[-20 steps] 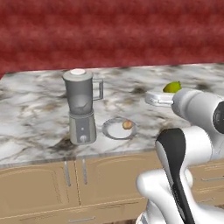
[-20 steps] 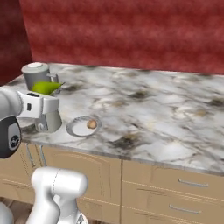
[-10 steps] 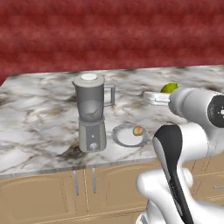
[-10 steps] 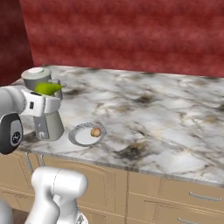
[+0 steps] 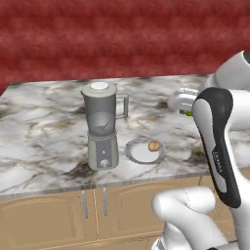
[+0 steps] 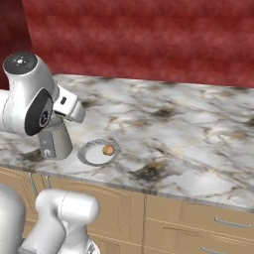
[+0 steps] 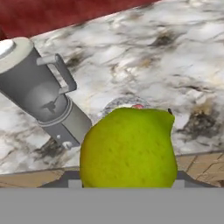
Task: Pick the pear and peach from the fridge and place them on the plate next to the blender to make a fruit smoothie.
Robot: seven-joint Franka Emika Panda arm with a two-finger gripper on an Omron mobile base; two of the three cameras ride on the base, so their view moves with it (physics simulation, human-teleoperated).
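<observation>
In the hand view the yellow-green pear (image 7: 129,148) sits large at the bottom, hiding the fingertips that are shut on it. My gripper (image 5: 185,110) hangs above the counter, right of the plate, with a green sliver of pear under the white hand. The grey-white plate (image 5: 136,152) lies right of the grey blender (image 5: 101,124), and the pinkish-orange peach (image 5: 154,145) rests on its right part. The right base view has the peach (image 6: 108,149) on the plate (image 6: 91,156), with the blender (image 6: 55,143) partly behind my arm. The fridge is out of view.
The marble counter (image 5: 44,141) runs wide to both sides, with its front edge just below the plate. Wooden cabinet doors and drawers (image 6: 198,223) sit under it. A red wall (image 5: 122,39) closes the back.
The whole picture has shifted, so the cameras have moved and the blender and plate now sit further right in the left base view. The hand with the pear has swung in towards the plate.
</observation>
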